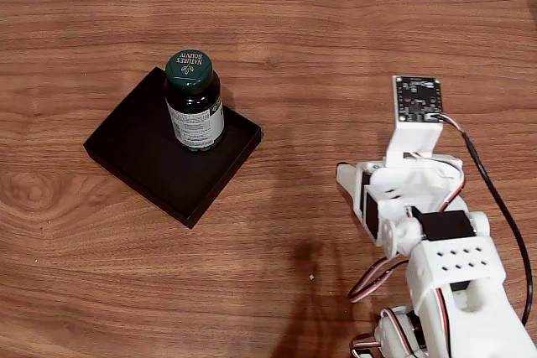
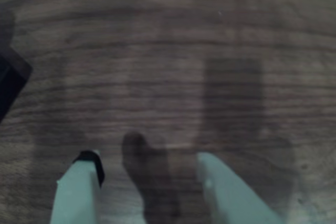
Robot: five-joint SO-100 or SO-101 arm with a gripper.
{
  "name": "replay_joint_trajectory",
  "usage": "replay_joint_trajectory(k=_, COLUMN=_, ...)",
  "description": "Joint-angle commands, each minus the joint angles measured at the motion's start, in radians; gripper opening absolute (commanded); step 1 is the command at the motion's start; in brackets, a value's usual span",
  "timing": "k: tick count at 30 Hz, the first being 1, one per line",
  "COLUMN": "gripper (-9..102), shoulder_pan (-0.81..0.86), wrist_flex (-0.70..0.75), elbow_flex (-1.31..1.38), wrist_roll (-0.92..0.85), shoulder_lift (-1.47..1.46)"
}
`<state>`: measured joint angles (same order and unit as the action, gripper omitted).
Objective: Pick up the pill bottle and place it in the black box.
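**Bottle is already standing in the tray; claw is empty and well off to one side**

In the fixed view, the small dark amber-brown round pill bottle with the green screw cap and pale label (image 1: 195, 102) stands upright inside the shallow square matte-black box with low thin walls (image 1: 143, 161). It sits toward the tray's far-right side, base on the tray floor, long axis vertical, cap up.

The white two-finger gripper of the 3D-printed arm (image 2: 149, 174) shows best in the wrist view: fingers spread, bare wood-grain tabletop (image 2: 168, 51) visible through the gap, nothing between them. One fingertip (image 2: 90, 163) carries a black pad. No contact with anything.

Key relation: in the fixed view the arm (image 1: 419, 232) sits at lower right, and the bottle lies at roughly 10 o'clock from it, well apart, with open table between. In the wrist view only a dark corner of the box pokes in at the 9 o'clock edge, so the claw is pointed past the tray, not at it.

Judgement: placement looks done. The bottle is within the walls and not tilted. Any further move is probably just a retreat; swinging toward 10 o'clock would risk knocking over an upright bottle.
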<state>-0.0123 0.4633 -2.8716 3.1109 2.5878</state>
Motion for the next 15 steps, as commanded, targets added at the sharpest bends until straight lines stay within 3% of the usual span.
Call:
replay_joint_trajectory(k=1, gripper=20, shoulder_pan=0.023, wrist_flex=0.209, elbow_flex=0.012, wrist_roll=0.006, shoulder_lift=0.216)
replay_joint_trajectory(k=7, gripper=20, shoulder_pan=0.043, wrist_flex=0.382, elbow_flex=-0.032, wrist_roll=0.006, shoulder_lift=0.345)
replay_joint_trajectory(k=15, gripper=21, shoulder_pan=0.071, wrist_flex=0.394, elbow_flex=-0.156, wrist_roll=-0.002, shoulder_lift=0.522)
